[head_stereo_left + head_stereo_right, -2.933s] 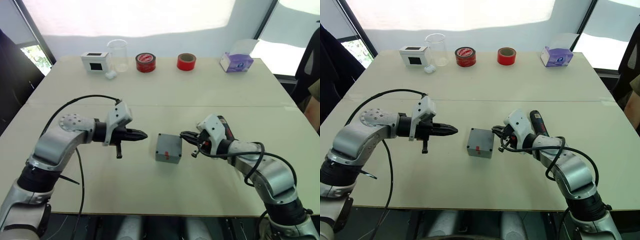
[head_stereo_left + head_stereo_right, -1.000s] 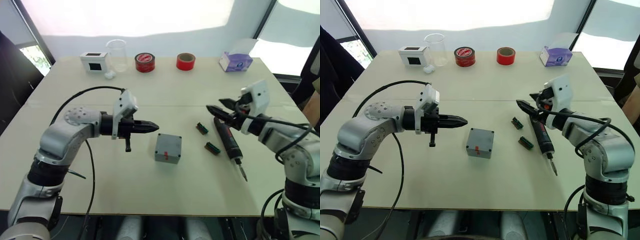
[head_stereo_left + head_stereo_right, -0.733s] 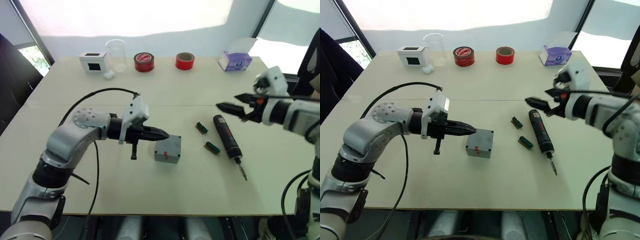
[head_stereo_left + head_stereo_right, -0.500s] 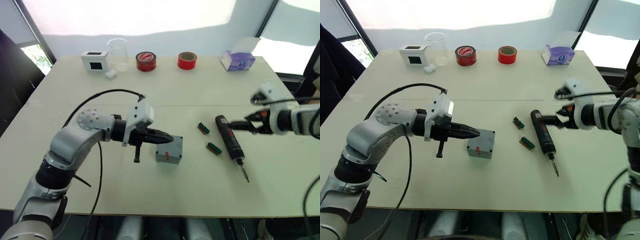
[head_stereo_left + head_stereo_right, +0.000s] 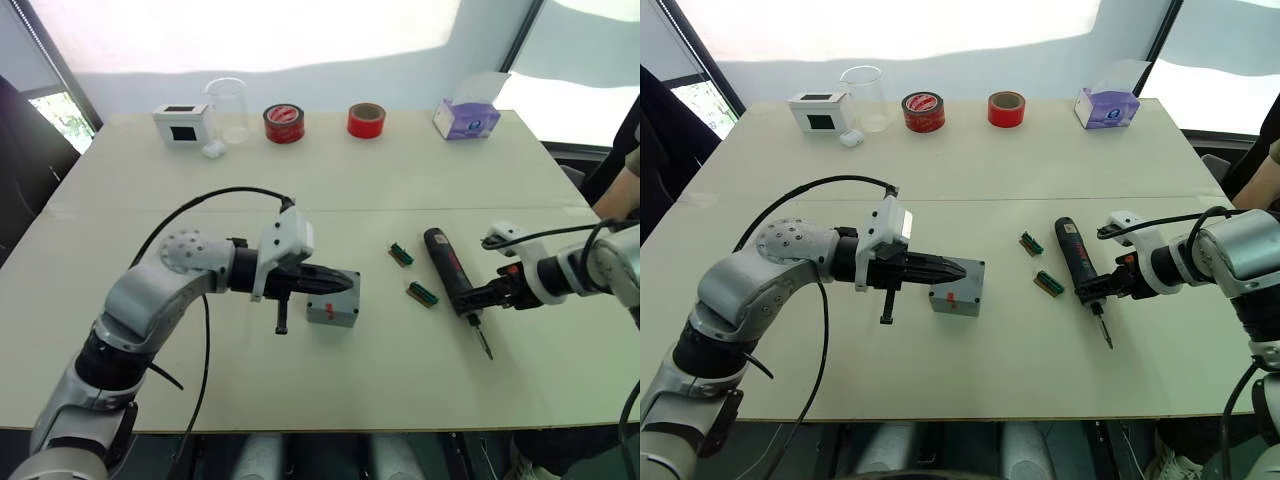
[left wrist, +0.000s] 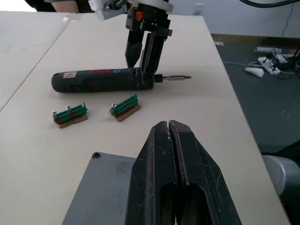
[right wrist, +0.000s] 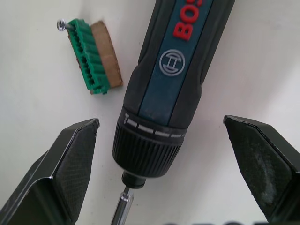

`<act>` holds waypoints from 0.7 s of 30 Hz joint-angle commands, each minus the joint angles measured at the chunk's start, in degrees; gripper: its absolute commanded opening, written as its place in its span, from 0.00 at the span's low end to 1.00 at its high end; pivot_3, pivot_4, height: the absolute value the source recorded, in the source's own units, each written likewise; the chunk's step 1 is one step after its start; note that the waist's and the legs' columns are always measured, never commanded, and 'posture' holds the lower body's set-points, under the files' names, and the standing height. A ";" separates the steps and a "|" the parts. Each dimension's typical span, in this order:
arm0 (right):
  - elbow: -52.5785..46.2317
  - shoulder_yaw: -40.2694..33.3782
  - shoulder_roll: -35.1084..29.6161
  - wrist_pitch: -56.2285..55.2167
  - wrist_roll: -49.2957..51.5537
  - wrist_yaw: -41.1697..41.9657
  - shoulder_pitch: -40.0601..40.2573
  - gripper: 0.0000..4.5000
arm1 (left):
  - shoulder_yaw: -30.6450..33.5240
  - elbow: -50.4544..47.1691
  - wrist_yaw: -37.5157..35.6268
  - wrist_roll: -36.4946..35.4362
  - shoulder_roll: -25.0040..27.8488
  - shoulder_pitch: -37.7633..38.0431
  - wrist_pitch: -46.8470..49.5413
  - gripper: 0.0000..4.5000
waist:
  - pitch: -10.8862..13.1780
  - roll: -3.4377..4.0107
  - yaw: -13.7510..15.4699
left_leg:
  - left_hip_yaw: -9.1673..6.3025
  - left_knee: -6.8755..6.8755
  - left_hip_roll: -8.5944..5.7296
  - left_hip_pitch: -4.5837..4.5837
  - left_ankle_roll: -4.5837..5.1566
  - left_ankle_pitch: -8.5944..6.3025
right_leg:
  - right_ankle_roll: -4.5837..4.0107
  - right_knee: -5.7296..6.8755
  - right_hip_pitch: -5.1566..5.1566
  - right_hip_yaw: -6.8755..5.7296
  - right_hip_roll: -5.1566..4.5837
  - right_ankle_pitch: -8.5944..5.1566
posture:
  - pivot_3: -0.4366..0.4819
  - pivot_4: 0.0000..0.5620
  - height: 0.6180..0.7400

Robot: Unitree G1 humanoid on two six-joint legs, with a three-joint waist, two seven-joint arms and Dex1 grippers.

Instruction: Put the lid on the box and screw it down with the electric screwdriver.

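With the lid [image 5: 962, 272] seated on the box [image 5: 956, 290] at frame centre under the closed left gripper [image 5: 955, 269], the wide-open right gripper [image 7: 164, 168] straddles the ungrasped screwdriver [image 5: 1078, 264]; screwing remains

Both arms are silver-grey rounded metal segments with black joints. The left arm [image 5: 150, 290] has a round perforated disc at its elbow and a looping black cable. White wrist housings carry black tapered fingers [image 6: 171, 183], matte and lightly textured.
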 commanded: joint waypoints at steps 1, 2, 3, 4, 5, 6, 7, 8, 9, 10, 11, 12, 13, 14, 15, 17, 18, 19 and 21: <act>2.81 3.28 1.98 -2.02 -3.38 1.16 -2.53 0.98 | 0.50 -1.03 0.20 0.53 0.92 0.42 -0.72 0.00 | 0.00 0.00 -0.01 | 0.00 0.00 0.00 0.00 0.00 0.00 | 0.00 0.00 0.00 0.00 0.00 0.00 | 0.48 0.27 1.00; 3.66 4.08 2.60 -2.21 -4.21 1.13 -2.94 0.98 | 0.41 -0.99 0.27 0.82 1.18 0.76 -0.82 0.00 | 0.00 0.00 -0.02 | 0.00 0.00 0.00 0.00 0.00 0.00 | 0.00 0.00 0.00 0.00 0.00 0.00 | 0.48 0.27 1.00; 4.26 4.88 3.10 -2.29 -4.99 1.23 -3.30 0.98 | 0.34 -1.05 0.38 1.03 1.36 1.09 -0.87 0.00 | 0.00 0.00 -0.04 | 0.00 -0.01 0.00 0.00 0.00 0.00 | 0.00 0.00 -0.01 0.00 0.00 0.00 | 0.48 0.27 1.00; 4.52 5.60 3.43 -2.15 -5.52 1.49 -3.58 0.98 | 0.29 -1.17 0.52 1.09 1.46 1.40 -0.80 0.00 | -0.01 -0.02 -0.07 | 0.00 0.00 0.00 0.01 -0.01 0.00 | 0.00 0.00 0.00 0.00 0.02 0.00 | 0.48 0.27 1.00; 4.32 6.51 3.54 -2.37 -6.14 1.93 -3.68 0.98 | 0.25 -1.38 0.60 1.10 1.57 1.76 -0.74 0.00 | -0.01 -0.02 -0.06 | -0.01 0.00 0.00 0.01 -0.01 0.01 | 0.00 0.00 0.00 0.00 0.02 0.00 | 0.48 0.27 1.00; 4.18 7.10 3.61 -2.54 -6.62 2.33 -3.74 0.98 | 0.23 -1.53 0.64 1.12 1.64 2.00 -0.73 0.00 | -0.01 -0.03 -0.04 | -0.01 0.00 0.00 0.01 -0.01 0.01 | 0.00 0.00 0.01 0.00 0.01 0.00 | 0.48 0.27 1.00; 4.13 7.83 3.75 -2.80 -7.15 2.75 -3.81 0.98 | 0.05 -1.76 0.69 1.27 1.76 2.34 -0.67 0.00 | -0.02 -0.05 -0.04 | -0.01 0.01 0.00 0.01 -0.01 0.01 | 0.00 0.00 0.02 0.00 0.01 0.00 | 0.48 0.27 1.00; 4.06 8.80 3.95 -3.42 -7.87 3.24 -3.82 0.98 | -0.27 -2.07 0.67 1.50 1.96 2.88 -0.70 0.00 | -0.04 -0.08 -0.04 | -0.02 0.04 0.00 0.01 -0.01 0.01 | 0.00 0.00 0.03 -0.01 0.01 0.00 | 0.48 0.27 1.00; 4.07 9.40 3.99 -3.93 -8.44 3.75 -3.76 0.98 | -0.57 -2.37 0.78 1.66 2.00 3.19 -0.62 0.00 | -0.05 -0.10 -0.04 | -0.03 0.07 0.00 0.01 -0.01 0.01 | 0.00 0.00 0.05 -0.01 0.00 0.00 | 0.48 0.27 1.00; 3.60 9.94 3.75 -5.63 -9.30 4.32 -3.16 0.94 | -1.08 -2.75 1.02 2.20 2.23 3.71 -0.71 0.00 | -0.08 -0.14 -0.05 | -0.03 0.07 0.00 0.02 -0.01 0.00 | 0.00 0.00 0.06 -0.01 0.00 0.00 | 0.48 0.27 1.00; 2.72 10.47 2.93 -6.98 -10.18 4.69 -1.85 0.88 | -1.54 -2.95 0.99 2.87 2.83 4.75 -1.12 0.00 | -0.10 -0.18 -0.08 | -0.04 0.08 0.00 0.03 -0.01 0.00 | 0.00 0.00 0.07 -0.01 0.00 0.00 | 0.48 0.27 1.00; 2.14 10.77 2.35 -7.90 -10.91 5.05 -0.91 0.84 | -1.81 -3.09 0.96 3.35 3.24 5.49 -1.42 0.00 | -0.11 -0.20 -0.06 | -0.04 0.08 0.00 0.06 -0.01 0.00 | 0.00 0.00 0.10 -0.01 -0.01 0.00 | 0.48 0.27 1.00; 1.70 10.81 1.78 -8.08 -11.30 5.39 0.06 0.78 | -1.81 -3.27 1.24 3.46 3.19 5.88 -1.41 0.00 | -0.11 -0.20 -0.04 | -0.04 0.08 0.00 0.08 -0.01 0.00 | 0.00 -0.01 0.12 -0.01 -0.04 0.00 | 0.48 0.27 1.00; 1.36 10.76 1.40 -8.25 -11.81 5.61 0.79 0.70 | -1.73 -3.38 1.47 3.40 3.05 6.04 -1.34 0.00 | -0.11 -0.20 -0.03 | -0.04 0.08 0.00 0.09 -0.01 0.00 | 0.00 0.00 0.13 -0.01 -0.06 0.00 | 0.48 0.27 1.00; 1.16 10.59 1.22 -8.35 -12.27 5.67 1.36 0.62 | -1.70 -3.45 1.65 3.30 2.86 6.02 -1.23 0.00 | -0.11 -0.20 0.11 | -0.04 0.08 0.00 0.09 -0.01 0.00 | 0.00 0.00 0.12 -0.01 -0.07 0.00 | 0.48 0.27 1.00; 0.90 10.24 1.14 -8.58 -13.03 5.85 2.02 0.49 | -1.71 -3.49 1.76 3.26 2.73 6.02 -1.20 0.00 | -0.13 -0.23 0.41 | -0.10 0.10 0.00 0.08 -0.02 0.00 | -0.01 -0.01 0.16 -0.02 -0.08 0.00 | 0.48 0.27 1.00; 0.82 9.96 1.16 -8.76 -13.38 5.82 2.39 0.41 | -1.72 -3.46 1.66 3.14 2.71 6.04 -1.14 0.00 | -0.13 -0.24 0.49 | -0.13 0.11 0.00 0.08 -0.02 0.00 | -0.01 -0.02 0.19 -0.02 -0.09 0.00 | 0.48 0.27 1.00; 0.77 9.73 1.21 -8.89 -13.70 5.87 2.65 0.40 | -1.71 -3.44 1.60 3.04 2.70 6.05 -1.10 0.00 | -0.13 -0.24 0.57 | -0.13 0.14 0.00 0.08 -0.02 -0.01 | -0.01 -0.03 0.20 -0.02 -0.10 0.00 | 0.48 0.27 1.00; 1.62 8.53 1.91 -8.52 -14.36 5.06 2.76 0.40 | -1.87 -3.02 1.13 3.04 2.74 6.11 -1.28 0.00 | -0.14 -0.25 0.81 | -0.13 0.15 0.00 0.09 -0.02 -0.01 | -0.02 -0.03 0.21 -0.02 -0.11 -0.01 | 0.48 0.27 1.00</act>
